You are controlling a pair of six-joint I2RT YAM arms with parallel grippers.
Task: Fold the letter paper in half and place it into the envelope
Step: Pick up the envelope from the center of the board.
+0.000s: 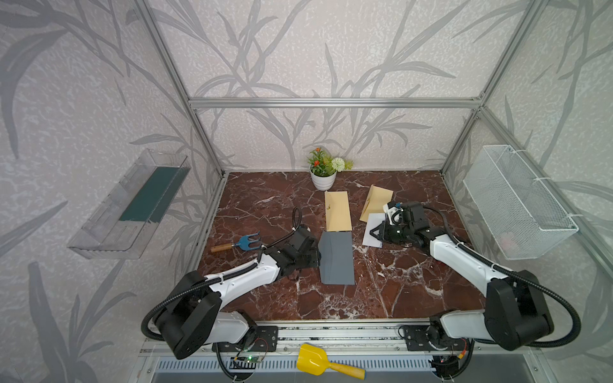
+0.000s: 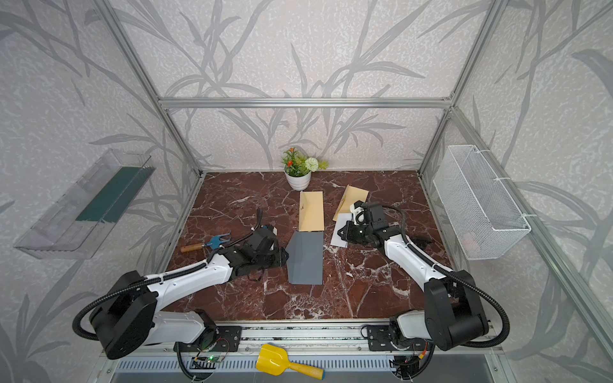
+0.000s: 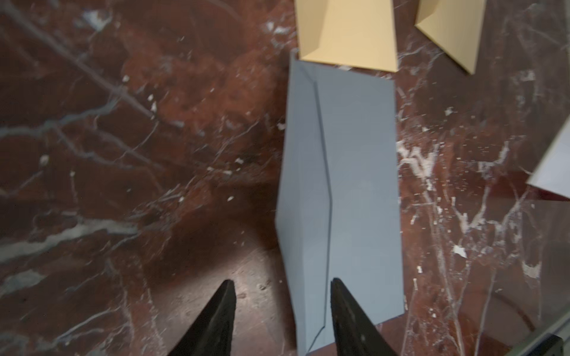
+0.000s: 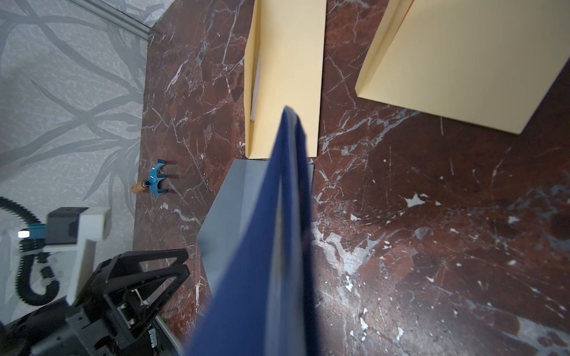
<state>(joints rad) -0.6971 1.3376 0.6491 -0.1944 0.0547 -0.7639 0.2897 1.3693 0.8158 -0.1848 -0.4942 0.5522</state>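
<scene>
The left gripper [image 3: 282, 281] is held with its jaws partly apart and nothing gripped; 1 finger [image 3: 348, 323] is seen over the grey envelope [image 1: 336, 262], the other over the marble table [image 1: 265, 205]. The letter paper [image 1: 371, 220] is clamped in the closed right gripper [image 1: 374, 232], just right of that envelope, beside 2 tan envelopes [image 1: 337, 210].

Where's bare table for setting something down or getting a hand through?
Free: back-left, between rake, plant pot and side frame; the front strip between grey envelope and rail; front-right, between that envelope and the right arm. Crowded: centre-back, where both tan envelopes and the letter paper in the right gripper sit close together.
</scene>
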